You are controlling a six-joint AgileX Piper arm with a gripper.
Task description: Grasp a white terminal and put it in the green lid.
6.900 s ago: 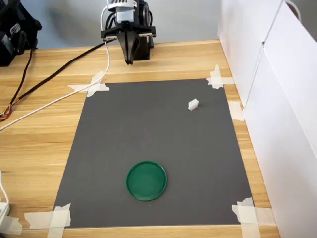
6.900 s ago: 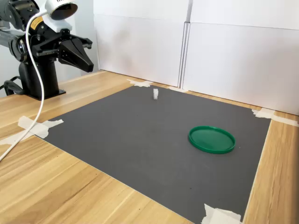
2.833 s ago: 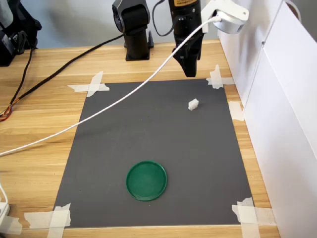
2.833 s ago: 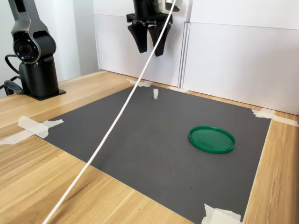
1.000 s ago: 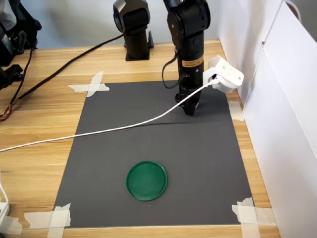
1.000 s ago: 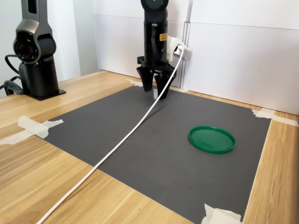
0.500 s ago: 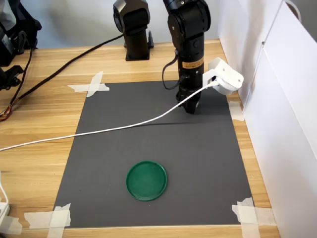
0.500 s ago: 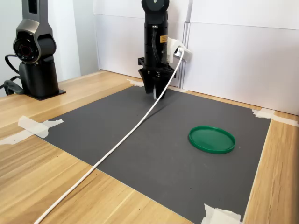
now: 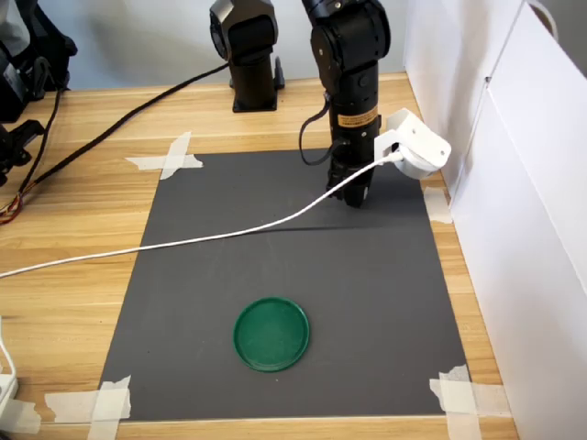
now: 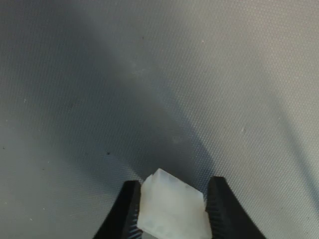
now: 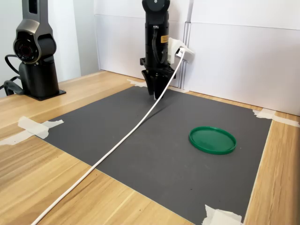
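Note:
The white terminal (image 10: pixel 172 210) is pinched between my gripper's (image 10: pixel 172 214) two black fingers (image 10: pixel 124 211) just over the dark mat; this shows in the wrist view. In both exterior views the arm stands upright over the mat's far part, with the gripper (image 9: pixel 353 198) (image 11: pixel 154 95) pointing straight down and shut. There the fingers hide the terminal. The green lid (image 9: pixel 271 334) (image 11: pixel 212 139) lies flat on the mat with nothing in it, well away from the gripper toward the mat's near edge in the first exterior view.
A white cable (image 9: pixel 183 242) (image 11: pixel 117 146) runs from the wrist camera housing (image 9: pixel 413 151) across the black mat (image 9: pixel 275 266) and off the first exterior view's left. White panels (image 9: pixel 514 183) wall the first exterior view's right. The arm's base (image 9: pixel 248 55) stands beyond the mat.
Over the last second the jaws went from spread around the terminal to shut on it. The gripper has come down. The lid has not moved.

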